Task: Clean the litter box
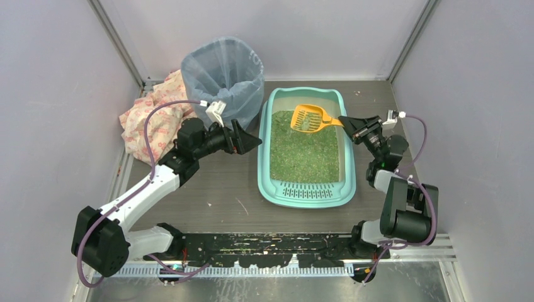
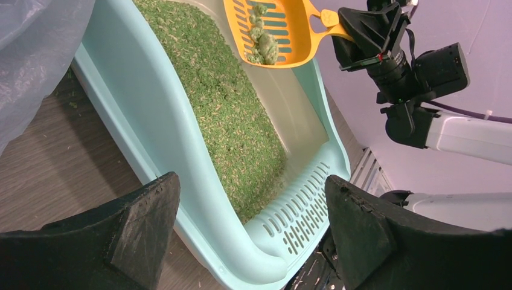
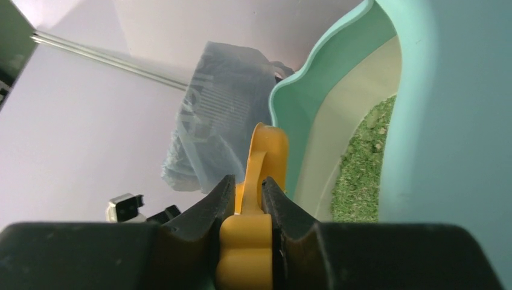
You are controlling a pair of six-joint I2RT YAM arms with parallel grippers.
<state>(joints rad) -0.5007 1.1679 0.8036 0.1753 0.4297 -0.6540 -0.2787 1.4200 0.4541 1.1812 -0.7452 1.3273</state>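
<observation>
The litter box (image 1: 263,170) lies on the worktop (image 1: 220,189) right of centre, its long side running near to far, with the grate step (image 1: 308,189) at the near end and green litter (image 1: 305,151) across the floor. The right tool (image 1: 346,121) is clenched on the end of the orange scoop (image 1: 307,117), which hangs over the far end of the box with a few clumps (image 2: 262,39) in its bowl. The left tool (image 1: 250,139) is released, jaws wide apart and holding nothing, just beside the box's left rim and near the bag-lined bin (image 1: 223,72), which stands at the box's far left corner. A patterned cloth (image 1: 151,116) lies left of the bin.

The load probably has to go left to the bin, and that trip looks like the weak point. The fingers pinch only the handle, so the bowl's weight could turn the scoop in the grip. The clumps sit near the bowl's open lip, and a tilt that way would likely roll them out. If that happens past the rim, they land on the worktop instead of back in the litter. Loose grains may also sift through the slots on the way.

The left tool sits close to the straight route, so the scoop or the right tool could strike it. The bin's liner looks soft and the bin light. A scoop coming in low might snag the bag edge, push the bin over, or spill short of the opening.
</observation>
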